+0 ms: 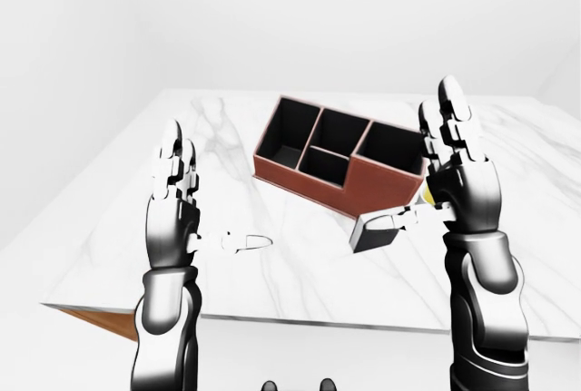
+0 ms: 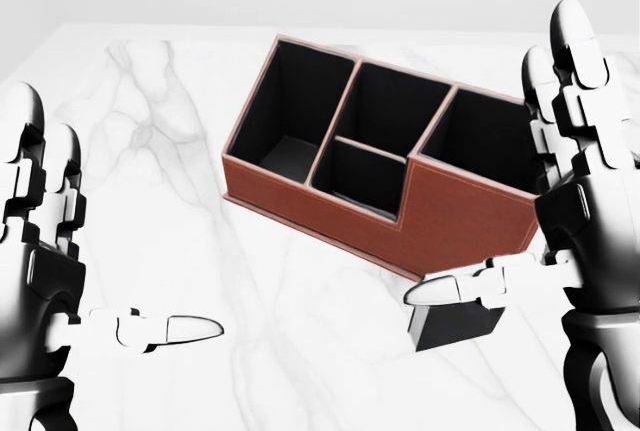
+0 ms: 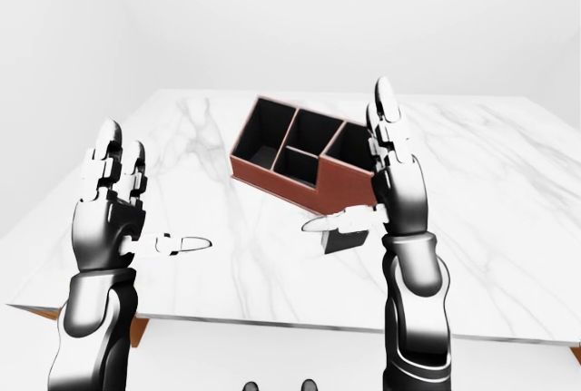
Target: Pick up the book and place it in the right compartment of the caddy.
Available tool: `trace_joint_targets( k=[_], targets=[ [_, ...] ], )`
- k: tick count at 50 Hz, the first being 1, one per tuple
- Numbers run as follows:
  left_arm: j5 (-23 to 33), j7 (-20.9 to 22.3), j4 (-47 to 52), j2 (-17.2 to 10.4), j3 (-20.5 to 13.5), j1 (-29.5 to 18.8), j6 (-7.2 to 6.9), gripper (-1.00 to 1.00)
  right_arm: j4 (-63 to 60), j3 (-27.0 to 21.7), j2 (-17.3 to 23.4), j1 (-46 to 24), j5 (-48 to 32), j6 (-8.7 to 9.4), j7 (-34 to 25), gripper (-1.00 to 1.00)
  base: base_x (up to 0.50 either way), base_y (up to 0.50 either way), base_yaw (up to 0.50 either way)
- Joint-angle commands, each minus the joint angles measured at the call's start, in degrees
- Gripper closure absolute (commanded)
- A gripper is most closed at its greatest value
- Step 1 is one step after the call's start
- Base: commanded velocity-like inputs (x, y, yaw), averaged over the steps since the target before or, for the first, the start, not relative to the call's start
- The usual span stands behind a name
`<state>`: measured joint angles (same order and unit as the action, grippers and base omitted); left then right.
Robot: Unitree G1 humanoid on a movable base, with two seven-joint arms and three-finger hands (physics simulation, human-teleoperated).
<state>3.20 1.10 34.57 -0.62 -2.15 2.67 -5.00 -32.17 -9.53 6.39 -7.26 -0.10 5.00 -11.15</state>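
- We see the book as a small dark, near-black block with flat faces and square corners, lying on the counter just beside the lower right corner of the caddy in the head view.
- In the left-eye view a sliver of yellow shows at the caddy's right edge, behind our right hand; we cannot tell what it is.
- The caddy is a reddish-brown, leather-like box with stitched-looking rims and black insides, split into four compartments, the right one the tallest.
- The counter is a white marble slab with grey veins, smooth and glossy.
- Our right hand is released, fingers straight up, thumb reaching out just over the book.
- Our left hand is likewise open, fingers upright, thumb out sideways, well apart from the book.
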Motion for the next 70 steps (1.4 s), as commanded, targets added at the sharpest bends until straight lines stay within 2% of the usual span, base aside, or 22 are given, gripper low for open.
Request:
trace_joint_targets(
  k=[1, 20, 25, 28, 29, 31, 35, 36, 41, 43, 51, 55, 58, 62, 64, 70],
  targets=[
    [0.1, -0.5, -0.4, 0.0, -0.1, -0.3, 0.0, -1.0, 1.4, 0.2, 0.0, 0.0, -0.2, 0.0, -0.2, -1.0, 0.27, 0.02, 0.0],
    [0.1, -0.6, -2.6, -0.2, -0.4, -1.0, 0.0, -1.0, 2.6, 1.0, -0.3, 0.1, -1.3, 0.0, -0.3, -1.0, 0.27, 0.02, 0.0],
    [-0.1, -0.5, -0.9, -0.3, -0.6, -0.8, 0.0, -1.0, -0.4, 0.4, -0.4, 0.6, -0.3, 0.0, -0.9, -1.0, 0.06, 0.01, 0.0],
    [-0.2, -0.5, -1.2, -0.2, -0.7, -0.8, 0.0, -1.0, -2.3, 0.8, 0.1, 2.3, -1.9, 0.0, -2.8, -1.0, 0.0, 0.0, 0.0],
    [-0.2, -0.4, -1.4, -0.2, -0.8, -0.7, 0.0, -1.0, -2.9, 0.5, -0.4, 2.3, -3.2, 0.0, -1.5, -1.0, 0.0, 0.0, 0.0],
    [-0.3, -0.4, -1.7, -0.2, -0.8, -0.6, 0.0, -1.0, -5.4, 1.7, -0.3, 4.4, -3.0, 0.0, -5.1, -1.0, 0.0, 0.0, 0.0],
    [-0.5, -0.4, -2.1, -0.2, -0.9, -0.6, 0.0, -1.0, -7.5, 2.5, -1.0, 5.6, -7.8, -0.08, -5.8, -1.0, 0.0, 0.0, 0.0],
    [-0.6, -0.4, -2.4, -0.3, -1.0, -0.7, 0.0, -1.0, -7.6, 2.8, -1.1, 6.1, -9.6, -2.67, -5.9, -1.0, 0.0, 0.0, 0.0],
    [-0.8, -0.3, -4.0, -0.3, -1.0, -1.0, 0.0, -1.0, -9.6, 4.3, -1.7, 7.6, -15.0, -6.66, -8.1, -1.0, 0.0, 0.0, 0.0],
    [-0.8, -0.3, -4.2, -0.3, -0.9, -1.0, 0.0, -1.0, -9.4, 4.8, -1.5, 8.0, -18.2, -10.0, -8.4, -1.0, 0.0, 0.0, 0.0],
    [-1.3, 0.0, -3.8, -0.2, -0.9, -0.6, 0.0, -1.0, -12.1, 7.1, -2.8, 11.0, -27.5, -10.0, -12.8, -1.0, 0.0, 0.0, 0.0],
    [-1.6, 0.1, -3.6, -0.2, -0.8, -0.3, 0.0, -1.0, -12.9, 8.7, -3.2, 12.3, -29.8, -10.0, -12.9, -1.0, 0.0, 0.0, 0.0],
    [-1.8, 0.4, -3.6, -0.3, -0.9, 0.0, 0.0, -1.0, -13.3, 10.0, -3.1, 13.7, -32.6, -10.0, -13.2, -0.91, 0.0, 0.0, 0.0],
    [-2.4, 0.7, -3.8, -0.4, -1.7, -0.1, 0.0, -1.0, -14.0, 11.4, -3.7, 14.9, -36.1, -10.0, -13.9, -0.9, 0.0, 0.0, 0.0],
    [-2.7, 0.9, -4.1, -0.4, -1.9, 0.1, 0.0, -1.0, -14.1, 12.6, -3.6, 15.6, -38.2, -10.0, -14.1, -0.79, 0.0, 0.0, 0.0],
    [-3.2, 1.2, -4.0, -0.5, -2.4, 0.5, 0.0, -1.0, -13.1, 14.9, -3.3, 17.4, -42.3, -10.0, -14.4, -0.75, 0.0, 0.0, 0.0]
  ],
)
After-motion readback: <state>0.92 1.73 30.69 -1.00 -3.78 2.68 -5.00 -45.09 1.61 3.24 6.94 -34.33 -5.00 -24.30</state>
